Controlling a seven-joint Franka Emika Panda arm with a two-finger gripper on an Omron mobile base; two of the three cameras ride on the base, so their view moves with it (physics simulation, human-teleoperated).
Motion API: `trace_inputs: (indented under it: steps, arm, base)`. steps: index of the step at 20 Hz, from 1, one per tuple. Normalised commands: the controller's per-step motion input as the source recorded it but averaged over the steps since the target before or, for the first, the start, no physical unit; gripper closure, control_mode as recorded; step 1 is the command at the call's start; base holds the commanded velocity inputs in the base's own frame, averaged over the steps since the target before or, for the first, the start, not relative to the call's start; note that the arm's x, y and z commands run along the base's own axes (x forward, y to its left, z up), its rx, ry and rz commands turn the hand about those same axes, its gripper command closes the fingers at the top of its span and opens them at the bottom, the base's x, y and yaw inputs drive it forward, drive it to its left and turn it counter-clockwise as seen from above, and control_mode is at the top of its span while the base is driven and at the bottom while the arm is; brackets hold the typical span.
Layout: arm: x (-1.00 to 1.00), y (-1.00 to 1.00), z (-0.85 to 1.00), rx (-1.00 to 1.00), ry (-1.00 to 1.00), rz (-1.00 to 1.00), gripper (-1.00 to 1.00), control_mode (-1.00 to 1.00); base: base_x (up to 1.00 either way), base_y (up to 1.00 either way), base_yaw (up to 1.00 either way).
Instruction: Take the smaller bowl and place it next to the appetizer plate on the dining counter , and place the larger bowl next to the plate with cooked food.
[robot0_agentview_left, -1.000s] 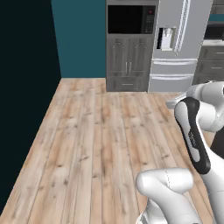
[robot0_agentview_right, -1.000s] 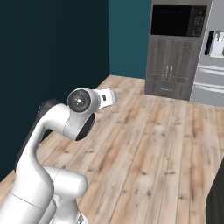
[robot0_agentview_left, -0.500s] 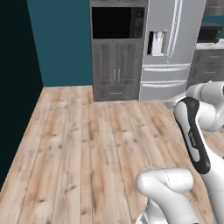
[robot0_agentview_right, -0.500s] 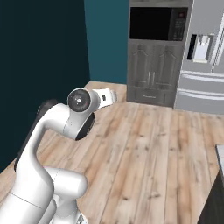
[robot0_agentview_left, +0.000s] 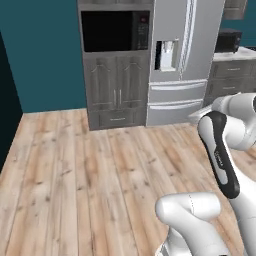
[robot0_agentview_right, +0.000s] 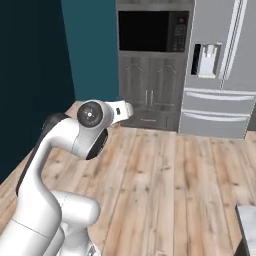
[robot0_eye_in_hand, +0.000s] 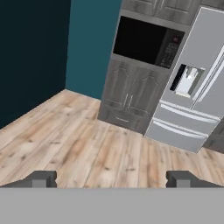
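Left base view: just wood floor (robot0_agentview_left: 75, 175), a built-in oven cabinet (robot0_agentview_left: 116, 60) and the fridge (robot0_agentview_left: 182, 55). Right base view, same deal, no bowls or plates to see, so nothing looks started. Hand view: gripper (robot0_eye_in_hand: 111, 178) jaws wide apart, holding nothing.

We see a wood floor (robot0_agentview_left: 75, 175) made of long light brown planks with darker streaks. It runs from the front of our views back to a teal wall (robot0_agentview_left: 45, 55).

A tall grey cabinet (robot0_agentview_left: 117, 95) stands right on the floor, against that wall. It has 2 doors and a low drawer at the bottom. A black oven (robot0_agentview_left: 115, 31) sits inside it, up high.

A silver fridge (robot0_agentview_left: 182, 65) stands on the floor too, touching the cabinet's right side. It has 2 drawers low down.

The planks in front of them are bare.
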Motion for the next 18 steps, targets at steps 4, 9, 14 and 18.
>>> trace_inputs:
  steps: [4, 9, 14, 18]
  arm:
    - [0.0, 0.0, 0.0, 0.0, 0.0, 0.0, -1.0, 1.0]
    - [0.0, 0.0, 0.0, 0.0, 0.0, 0.0, -1.0, 1.0]
    - [0.0, 0.0, 0.0, 0.0, 0.0, 0.0, -1.0, 1.0]
    - [0.0, 0.0, 0.0, 0.0, 0.0, 0.0, -1.0, 1.0]
  base:
    - [0.6, -0.28, -0.3]
    - [0.37, -0.32, -0.38]
    - [0.36, -0.28, -0.47]
    - [0.55, -0.19, -0.48]
